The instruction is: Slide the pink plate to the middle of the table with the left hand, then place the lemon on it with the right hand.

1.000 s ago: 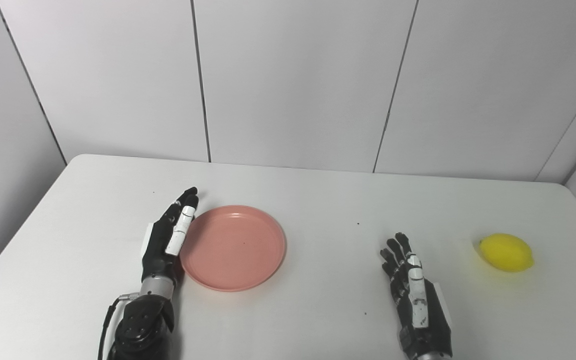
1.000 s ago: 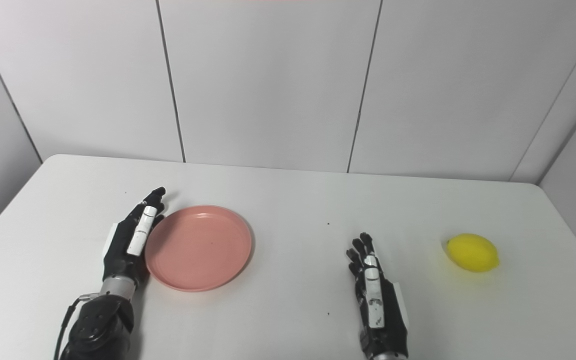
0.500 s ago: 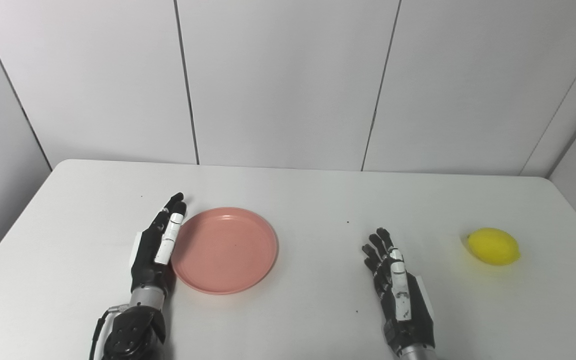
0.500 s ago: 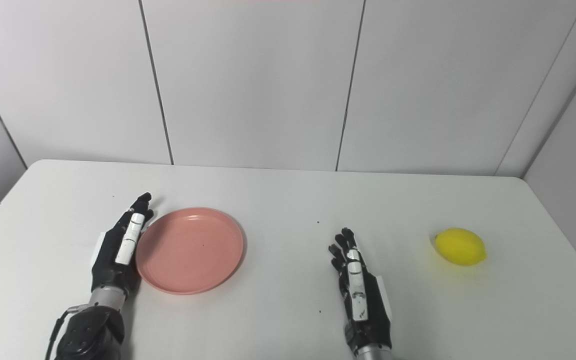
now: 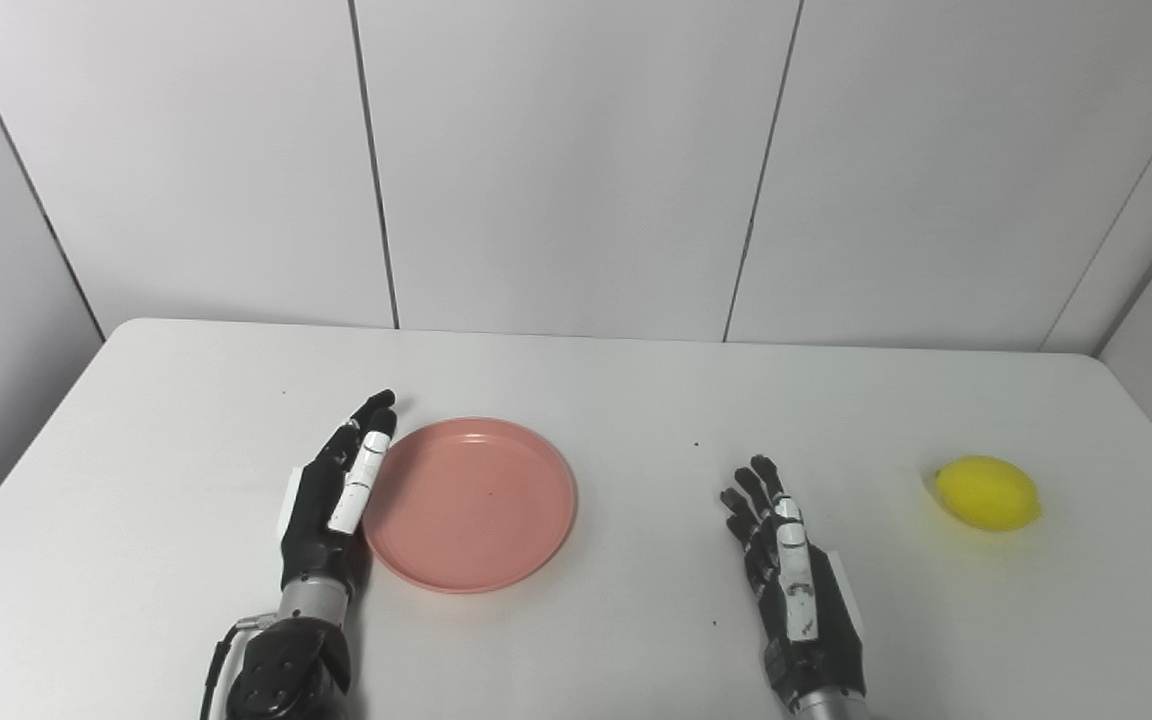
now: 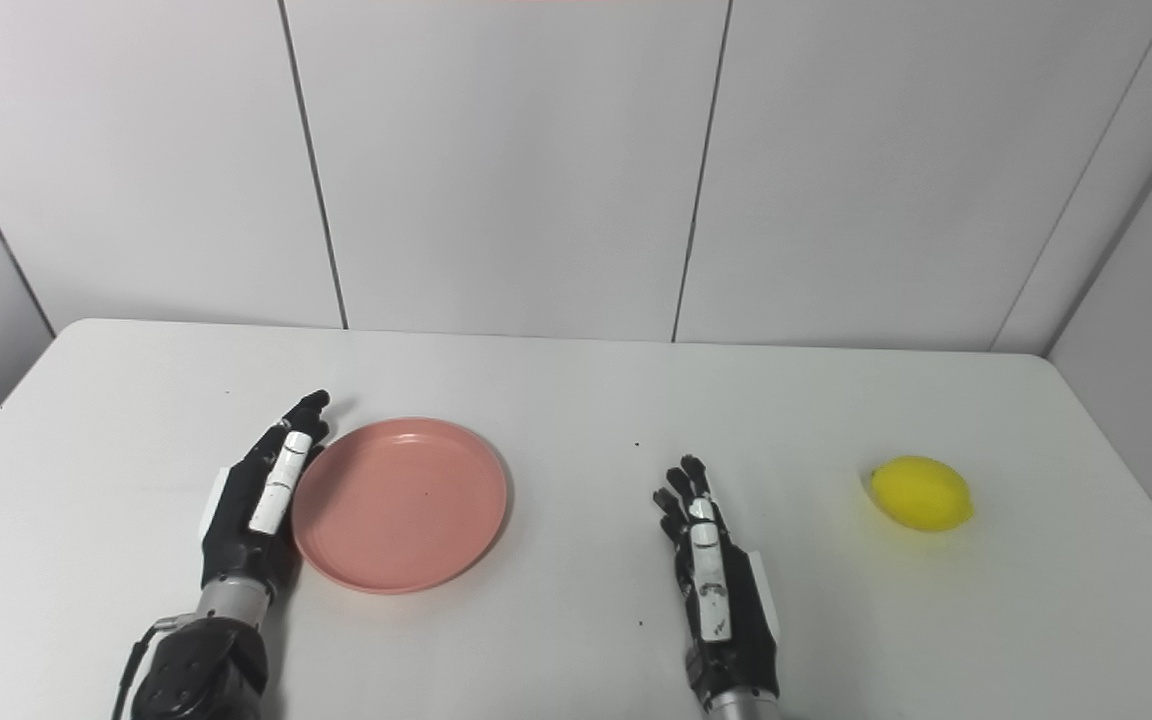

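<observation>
Left hand [image 5: 331, 490]: fingers straight and held together, edge-on along the left rim of the plate; holds nothing. It looks to touch the rim, though contact is hard to confirm from this angle.
Pink plate [image 5: 471, 503]: flat on the table [image 5: 636, 400], left of centre, nothing in it.
Right hand [image 5: 796, 590]: edge-on over the table near the front edge, fingers slightly curled, palm facing left, holds nothing.
Lemon [image 5: 988, 493]: on the table at far right, well apart from the right hand and the plate.
</observation>
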Robot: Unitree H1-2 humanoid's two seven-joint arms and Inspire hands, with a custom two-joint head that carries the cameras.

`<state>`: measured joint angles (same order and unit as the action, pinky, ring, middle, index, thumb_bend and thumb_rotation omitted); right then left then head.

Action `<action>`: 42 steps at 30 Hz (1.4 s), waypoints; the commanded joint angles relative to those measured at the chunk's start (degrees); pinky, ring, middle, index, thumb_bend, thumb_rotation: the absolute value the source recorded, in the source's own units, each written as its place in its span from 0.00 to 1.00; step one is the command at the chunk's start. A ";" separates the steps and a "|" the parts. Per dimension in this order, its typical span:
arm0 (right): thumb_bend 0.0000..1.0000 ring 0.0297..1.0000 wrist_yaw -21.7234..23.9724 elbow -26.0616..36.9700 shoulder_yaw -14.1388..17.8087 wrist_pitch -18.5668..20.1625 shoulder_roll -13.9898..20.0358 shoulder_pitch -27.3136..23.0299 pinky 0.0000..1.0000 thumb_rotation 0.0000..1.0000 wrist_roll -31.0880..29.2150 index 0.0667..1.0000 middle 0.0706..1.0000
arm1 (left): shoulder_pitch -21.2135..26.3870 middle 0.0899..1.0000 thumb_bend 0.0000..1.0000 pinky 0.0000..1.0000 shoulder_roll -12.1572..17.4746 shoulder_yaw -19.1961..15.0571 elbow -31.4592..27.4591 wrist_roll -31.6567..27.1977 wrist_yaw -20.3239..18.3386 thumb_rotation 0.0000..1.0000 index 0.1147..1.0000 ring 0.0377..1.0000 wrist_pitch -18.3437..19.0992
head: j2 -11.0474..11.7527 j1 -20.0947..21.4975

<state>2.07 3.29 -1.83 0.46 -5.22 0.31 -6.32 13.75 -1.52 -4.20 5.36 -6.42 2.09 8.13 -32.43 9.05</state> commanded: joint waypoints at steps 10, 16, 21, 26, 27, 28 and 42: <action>0.77 0.92 0.16 -1.71 -0.17 -0.16 -0.78 1.24 0.97 0.99 -0.59 0.95 0.94 | 1.09 0.94 0.74 0.88 -2.64 1.49 -0.98 -0.09 0.23 0.67 0.78 0.93 1.34 | -0.03 0.00; 0.76 0.92 0.15 -1.65 -0.27 -0.25 -0.84 1.26 0.97 1.00 -0.42 0.96 0.94 | 1.81 0.96 0.75 0.91 -3.16 1.58 -0.28 -0.62 -0.28 0.70 0.79 0.95 0.89 | -0.16 0.30; 0.76 0.92 0.14 -1.58 -0.18 -0.41 -1.01 1.31 0.97 0.98 -0.58 0.95 0.94 | 2.06 0.97 0.78 0.95 -4.07 1.76 -1.13 -1.28 -0.38 0.70 0.76 0.96 1.92 | -0.18 0.21; 0.76 0.92 -0.05 -1.38 -0.17 0.02 -1.08 1.38 0.97 0.99 -0.37 0.95 0.94 | 2.37 0.97 0.80 0.95 -4.72 1.77 -1.29 -1.78 -0.14 0.70 0.73 0.96 2.93 | -0.18 0.21; 0.76 0.92 -0.06 -1.30 -0.17 0.12 -1.11 1.40 0.97 0.99 -0.39 0.95 0.94 | 2.39 0.97 0.79 0.95 -4.73 1.83 -1.32 -1.71 -0.12 0.70 0.74 0.96 3.08 | -0.18 0.21; 0.76 0.92 -0.04 -1.30 -0.17 0.15 -1.17 1.39 0.97 0.99 -0.47 0.95 0.94 | 2.41 0.97 0.79 0.94 -4.69 1.88 -1.34 -1.61 -0.12 0.69 0.74 0.96 3.21 | -0.27 0.29; 0.76 0.92 -0.03 -1.87 -0.04 -0.10 -1.13 1.21 0.97 0.99 -0.34 0.95 0.94 | 3.06 0.93 0.79 0.91 -4.99 3.69 -2.39 0.14 0.40 0.76 0.74 0.91 3.60 | -0.29 0.30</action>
<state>2.05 3.21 -1.87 0.47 -5.87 0.20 -6.10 14.72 -5.61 -1.14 4.36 -6.92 2.44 11.60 -32.70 9.40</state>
